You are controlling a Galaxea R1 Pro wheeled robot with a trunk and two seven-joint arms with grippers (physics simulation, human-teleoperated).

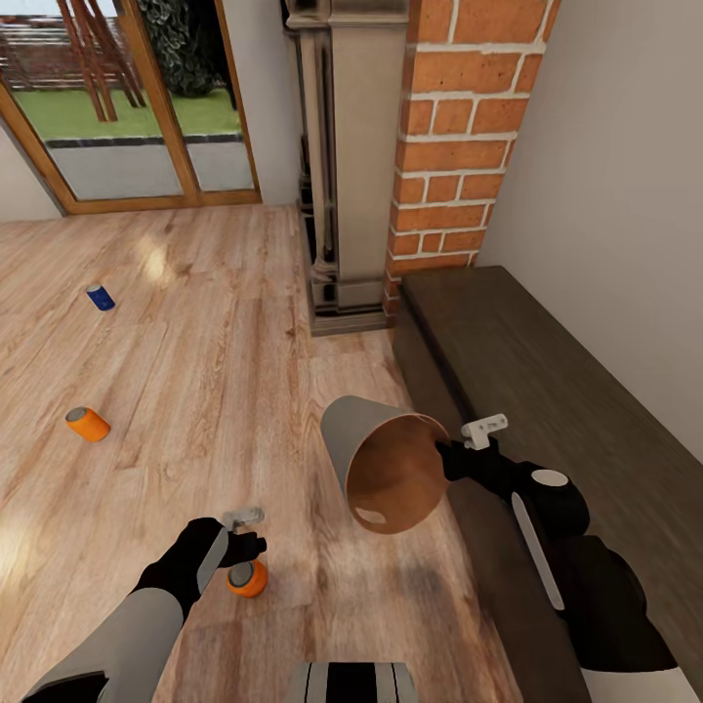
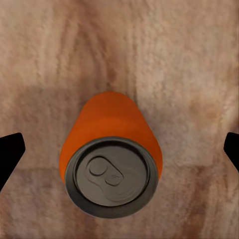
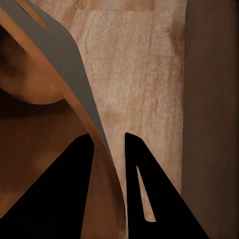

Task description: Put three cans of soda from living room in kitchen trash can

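The left pincer (image 1: 246, 547) hangs just above an orange can (image 1: 247, 578) that stands upright on the plank floor (image 1: 225, 371). In the left wrist view this can (image 2: 110, 159) sits midway between the two black fingertips (image 2: 10, 154), which stand wide apart and clear of it on either side, grey top facing the camera.

The right pincer (image 1: 451, 459) holds the bin (image 1: 383, 464) by its rim, tipped on its side above the floor, brown inside turned toward the robot. In the right wrist view the rim (image 3: 74, 74) runs between the two fingers (image 3: 144, 199), one inside the bin and one outside, closed narrowly on the wall.

A second orange can (image 1: 88, 423) stands upright well to the left. The blue can (image 1: 100, 298) is farther off, toward the glass doors (image 1: 127, 107). A dark low counter (image 1: 547, 391) runs along the right wall beside the brick chimney (image 1: 459, 137).
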